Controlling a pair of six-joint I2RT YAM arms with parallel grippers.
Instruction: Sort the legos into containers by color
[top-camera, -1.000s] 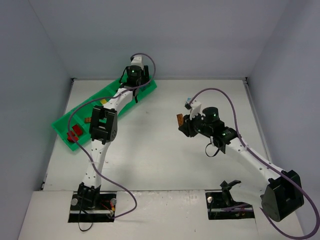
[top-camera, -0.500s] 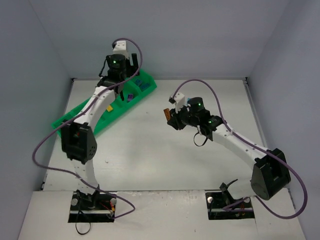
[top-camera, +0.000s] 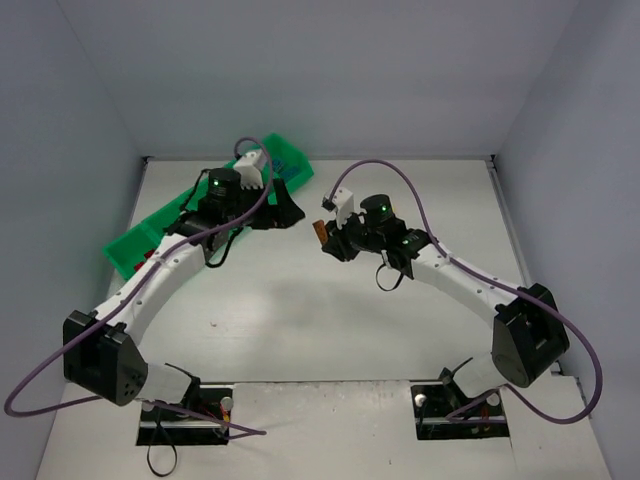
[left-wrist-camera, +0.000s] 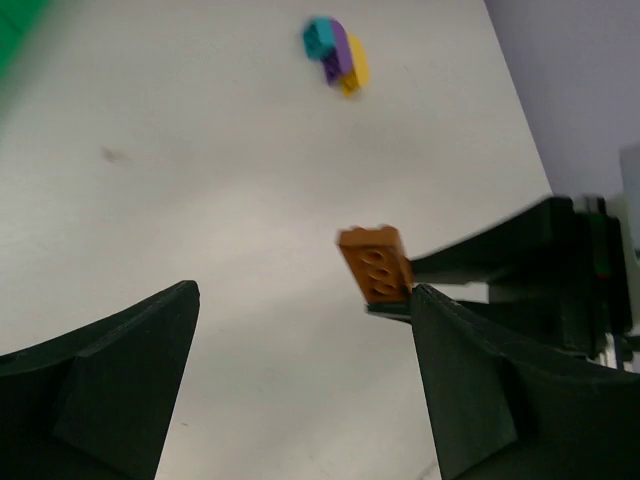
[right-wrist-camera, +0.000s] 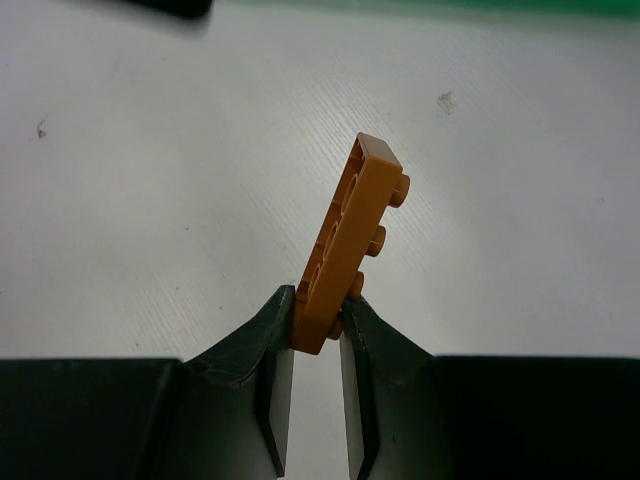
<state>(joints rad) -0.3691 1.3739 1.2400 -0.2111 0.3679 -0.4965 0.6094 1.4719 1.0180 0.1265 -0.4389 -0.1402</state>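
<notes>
Both arms have swung inward; my left claw is off the tray and spread wide. My right claw pinches the brown brick by its bottom end, leaning toward one o'clock. This looks like a handover: close squarely on the free end before the right lets go. A blurry stack lies at twelve, probably teal, purple and yellow.

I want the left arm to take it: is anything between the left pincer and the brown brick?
Nothing visible does. The brick, clamped by the right pincer, hangs in clear air in front of the open left pincer. The teal-purple-yellow stack lies well beyond it on the table.
</notes>
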